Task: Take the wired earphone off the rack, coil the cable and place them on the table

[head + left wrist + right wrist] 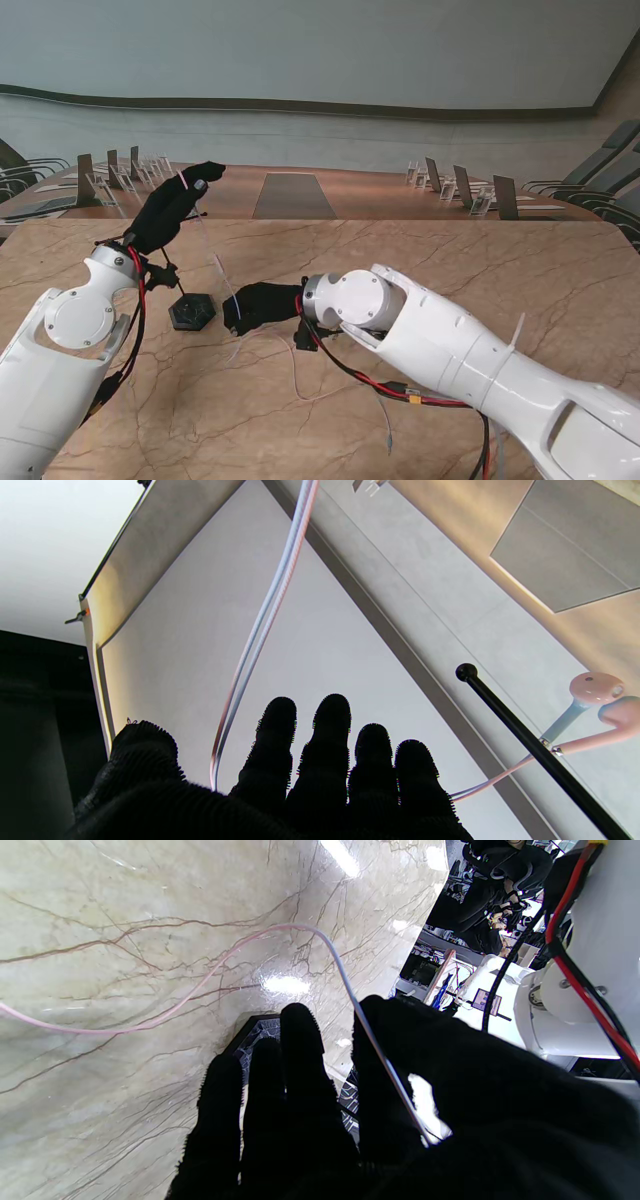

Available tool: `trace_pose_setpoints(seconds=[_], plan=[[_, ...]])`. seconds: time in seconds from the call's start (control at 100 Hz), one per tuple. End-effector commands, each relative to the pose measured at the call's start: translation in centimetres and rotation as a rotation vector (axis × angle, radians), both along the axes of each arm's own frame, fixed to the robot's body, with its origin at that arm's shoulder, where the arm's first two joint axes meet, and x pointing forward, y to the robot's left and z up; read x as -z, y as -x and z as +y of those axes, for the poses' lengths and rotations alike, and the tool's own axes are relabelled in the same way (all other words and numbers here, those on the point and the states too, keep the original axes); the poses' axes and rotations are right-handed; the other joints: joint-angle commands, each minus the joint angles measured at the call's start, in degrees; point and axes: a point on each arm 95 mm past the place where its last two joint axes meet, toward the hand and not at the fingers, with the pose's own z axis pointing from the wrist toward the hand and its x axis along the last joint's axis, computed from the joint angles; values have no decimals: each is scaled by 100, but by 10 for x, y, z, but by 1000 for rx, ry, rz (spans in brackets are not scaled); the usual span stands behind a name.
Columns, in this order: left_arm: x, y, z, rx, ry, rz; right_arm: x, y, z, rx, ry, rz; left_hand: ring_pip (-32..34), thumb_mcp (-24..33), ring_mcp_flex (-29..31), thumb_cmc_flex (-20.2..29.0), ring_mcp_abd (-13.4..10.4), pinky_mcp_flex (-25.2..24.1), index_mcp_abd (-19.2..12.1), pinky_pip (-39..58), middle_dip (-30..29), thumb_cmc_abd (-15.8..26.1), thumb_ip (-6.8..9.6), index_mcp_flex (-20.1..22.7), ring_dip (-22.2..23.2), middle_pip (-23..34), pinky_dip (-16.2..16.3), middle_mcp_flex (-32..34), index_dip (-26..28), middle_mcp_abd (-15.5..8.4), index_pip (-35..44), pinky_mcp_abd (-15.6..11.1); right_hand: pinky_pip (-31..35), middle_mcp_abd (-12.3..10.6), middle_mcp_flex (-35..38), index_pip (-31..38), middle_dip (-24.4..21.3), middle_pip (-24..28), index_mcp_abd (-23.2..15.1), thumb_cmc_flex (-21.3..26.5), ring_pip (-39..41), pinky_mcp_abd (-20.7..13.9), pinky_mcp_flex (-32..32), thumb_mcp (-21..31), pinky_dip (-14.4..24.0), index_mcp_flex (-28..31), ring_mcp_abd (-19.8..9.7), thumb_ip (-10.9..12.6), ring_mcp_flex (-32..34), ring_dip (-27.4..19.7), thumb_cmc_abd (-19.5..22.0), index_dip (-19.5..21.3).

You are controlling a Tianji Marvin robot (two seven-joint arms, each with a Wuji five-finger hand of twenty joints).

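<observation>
Your right hand (262,306) is low over the marble table (450,250), just right of the rack's black base (191,312), with the earphone cable (210,975) pinched between thumb and forefinger. Your left hand (175,205) is raised at the rack rod (530,742); fingers look straight, grip on the cable I can't tell. The earbuds (597,687) hang beside the rod.

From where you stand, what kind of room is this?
Probably a conference or meeting room. The robot works at a broad marble-patterned table, and beyond it runs a long curved wooden desk lined with dark chairs and small clear stands.
</observation>
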Motion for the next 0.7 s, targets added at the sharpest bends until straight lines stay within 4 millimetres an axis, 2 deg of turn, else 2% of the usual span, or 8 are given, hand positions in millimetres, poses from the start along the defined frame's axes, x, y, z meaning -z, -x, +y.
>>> trace_pose_setpoints(seconds=[0.0, 0.69], plan=[[-2, -1, 1, 1, 2, -4, -1, 2, 2, -5, -1, -1, -85, -92, -155, -179, -213, -33, -3, -101, -63, -57, -95, 100, -87, -162, -43, -130, -65, -140, -124, -273, 231, 183, 110, 942, 36, 136, -622, 354, 106, -227, -27, 585, -105, 735, -93, 471, 110, -39, 204, 479], [-32, 8, -5, 60, -31, -69, -7, 4, -3, -6, -11, -24, -49, -92, -93, -208, -189, -22, 2, 75, -77, -70, -95, 178, -107, -175, 71, -50, -70, -136, -150, -232, 245, 188, 119, 943, 33, 143, -624, 346, 106, -253, -31, 594, -159, 733, -107, 480, 118, -39, 185, 478]])
